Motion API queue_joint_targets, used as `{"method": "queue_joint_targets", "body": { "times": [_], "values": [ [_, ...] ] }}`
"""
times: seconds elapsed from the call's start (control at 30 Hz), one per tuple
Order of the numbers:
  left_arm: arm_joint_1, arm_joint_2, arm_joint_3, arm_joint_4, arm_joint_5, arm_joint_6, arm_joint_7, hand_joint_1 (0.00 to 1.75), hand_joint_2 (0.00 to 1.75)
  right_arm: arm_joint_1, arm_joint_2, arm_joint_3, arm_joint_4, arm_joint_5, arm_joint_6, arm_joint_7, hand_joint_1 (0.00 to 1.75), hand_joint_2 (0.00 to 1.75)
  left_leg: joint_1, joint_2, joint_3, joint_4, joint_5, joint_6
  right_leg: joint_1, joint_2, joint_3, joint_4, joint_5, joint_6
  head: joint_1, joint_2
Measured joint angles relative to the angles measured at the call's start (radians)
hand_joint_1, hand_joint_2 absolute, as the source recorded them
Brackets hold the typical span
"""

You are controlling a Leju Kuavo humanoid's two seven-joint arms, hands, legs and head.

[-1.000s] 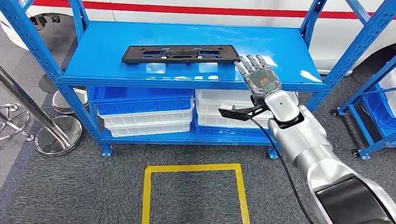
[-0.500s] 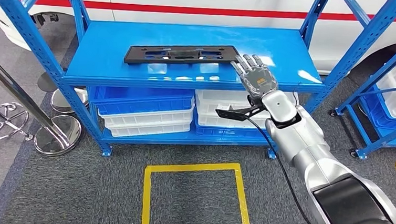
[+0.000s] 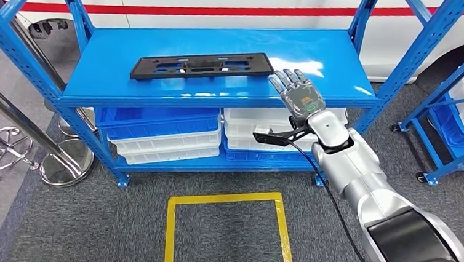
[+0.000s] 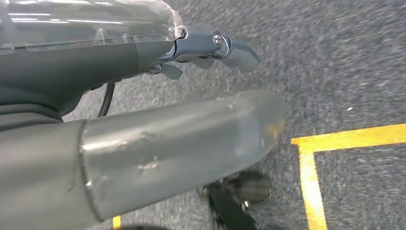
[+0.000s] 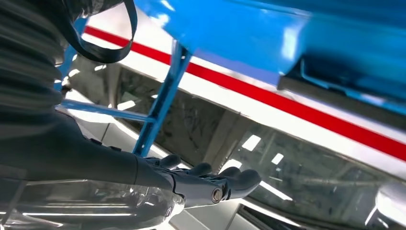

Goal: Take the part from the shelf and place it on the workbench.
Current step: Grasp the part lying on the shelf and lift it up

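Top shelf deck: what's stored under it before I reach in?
Under the blue top shelf, blue and white trays sit stacked on the lower level, with white trays beside them. Their contents are hidden, and the right hand and arm cover part of the white stack.

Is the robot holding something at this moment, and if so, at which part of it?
Nothing is held. The right hand is flat, fingers apart, near the right end of the black part on the shelf. The left hand hangs over the floor with nothing in it.

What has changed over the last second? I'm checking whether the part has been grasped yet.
No grasp yet. The whole head view has shifted, so the camera moved. The right hand still hovers open at the shelf edge, just right of the black part, which still lies flat.
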Motion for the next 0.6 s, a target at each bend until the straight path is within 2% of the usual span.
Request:
{"method": "queue_joint_targets", "body": {
  "times": [0.03, 0.07, 0.1, 0.13, 0.2, 0.23, 0.27, 0.3, 0.4, 0.47, 0.53, 0.57, 0.6],
  "values": [
    [0.000, 0.000, 0.002, 0.000, -0.003, 0.000, 0.000, 0.00, 0.00, 0.004, 0.004, 0.000, -0.002, -0.009, 0.001, -0.011, 0.00, 1.75, 0.000, 0.000, -0.044, 0.072, -0.021, -0.001, 0.002, 0.000, 0.005, 0.000, -0.004, -0.004, 0.000, 0.000],
    [0.000, 0.000, 0.005, 0.000, -0.005, 0.000, 0.000, 0.00, 0.00, 0.010, 0.008, 0.000, -0.003, -0.018, 0.002, -0.021, 0.00, 1.75, 0.000, 0.000, -0.085, 0.129, -0.029, -0.001, 0.004, 0.000, 0.011, 0.000, -0.009, -0.007, 0.000, 0.000],
    [0.001, 0.000, 0.008, 0.000, -0.006, 0.000, 0.000, 0.00, 0.00, 0.016, 0.010, 0.000, -0.005, -0.025, 0.002, -0.029, 0.00, 1.75, 0.000, 0.000, -0.111, 0.153, -0.017, -0.001, 0.006, 0.000, 0.017, 0.000, -0.014, -0.008, 0.000, 0.000],
    [0.002, 0.000, 0.011, 0.000, -0.008, 0.000, 0.000, 0.00, 0.00, 0.020, 0.012, -0.001, -0.008, -0.030, 0.002, -0.036, 0.00, 1.75, 0.000, 0.000, -0.118, 0.136, 0.016, 0.001, 0.007, 0.001, 0.024, 0.000, -0.019, -0.007, 0.000, 0.000],
    [0.004, 0.000, 0.016, 0.000, -0.012, -0.001, 0.000, 0.00, 0.00, 0.025, 0.015, -0.001, -0.017, -0.040, 0.000, -0.047, 0.00, 1.75, -0.001, 0.000, -0.086, 0.014, 0.112, 0.010, 0.008, 0.001, 0.040, 0.000, -0.031, -0.003, 0.000, 0.000],
    [0.004, 0.000, 0.019, 0.000, -0.014, 0.000, -0.001, 0.00, 0.00, 0.025, 0.016, -0.001, -0.022, -0.045, -0.001, -0.053, 0.00, 1.75, -0.004, 0.000, -0.063, -0.047, 0.145, 0.015, 0.010, 0.002, 0.046, 0.001, -0.036, 0.001, 0.000, 0.000],
    [0.002, 0.000, 0.022, 0.000, -0.016, -0.001, -0.001, 0.00, 0.00, 0.025, 0.017, -0.002, -0.028, -0.049, -0.002, -0.057, 0.00, 1.75, -0.007, 0.000, -0.047, -0.089, 0.159, 0.020, 0.011, 0.003, 0.048, 0.001, -0.040, 0.006, 0.000, 0.000],
    [0.001, 0.000, 0.024, 0.000, -0.019, -0.001, -0.001, 0.00, 0.00, 0.026, 0.018, -0.002, -0.033, -0.053, -0.003, -0.061, 0.00, 1.75, -0.011, 0.000, -0.038, -0.108, 0.157, 0.024, 0.012, 0.003, 0.049, 0.000, -0.042, 0.011, 0.000, 0.000],
    [0.000, 0.000, 0.028, 0.000, -0.024, -0.001, -0.002, 0.00, 0.00, 0.029, 0.019, -0.003, -0.054, -0.059, -0.005, -0.065, 0.00, 1.75, -0.011, 0.000, -0.026, -0.129, 0.150, 0.038, 0.012, 0.002, 0.052, -0.003, -0.048, 0.028, 0.000, 0.000],
    [0.000, -0.001, 0.029, 0.000, -0.026, -0.001, -0.002, 0.00, 0.00, 0.028, 0.019, -0.005, -0.067, -0.062, -0.006, -0.065, 0.00, 1.75, -0.006, 0.000, -0.013, -0.142, 0.150, 0.051, 0.011, 0.001, 0.024, 0.058, -0.079, 0.036, 0.000, 0.000],
    [-0.002, -0.001, 0.031, 0.000, -0.029, -0.002, -0.002, 0.00, 0.00, 0.032, 0.019, -0.007, -0.073, -0.063, -0.006, -0.065, 0.00, 1.75, -0.008, 0.001, -0.005, -0.145, 0.144, 0.061, 0.010, 0.000, -0.047, 0.183, -0.124, 0.040, 0.000, 0.000],
    [-0.003, -0.001, 0.033, 0.000, -0.030, -0.003, -0.002, 0.00, 0.00, 0.036, 0.019, -0.007, -0.074, -0.063, -0.005, -0.065, 0.00, 1.75, -0.009, 0.000, -0.001, -0.144, 0.140, 0.063, 0.010, 0.000, -0.083, 0.236, -0.134, 0.042, 0.000, 0.000],
    [-0.002, -0.001, 0.035, 0.000, -0.032, -0.003, -0.002, 0.00, 0.00, 0.040, 0.019, -0.007, -0.074, -0.063, -0.005, -0.065, 0.00, 1.75, -0.009, -0.001, 0.005, -0.144, 0.135, 0.064, 0.010, 0.000, -0.105, 0.259, -0.124, 0.042, 0.000, 0.000]
  ]
}}
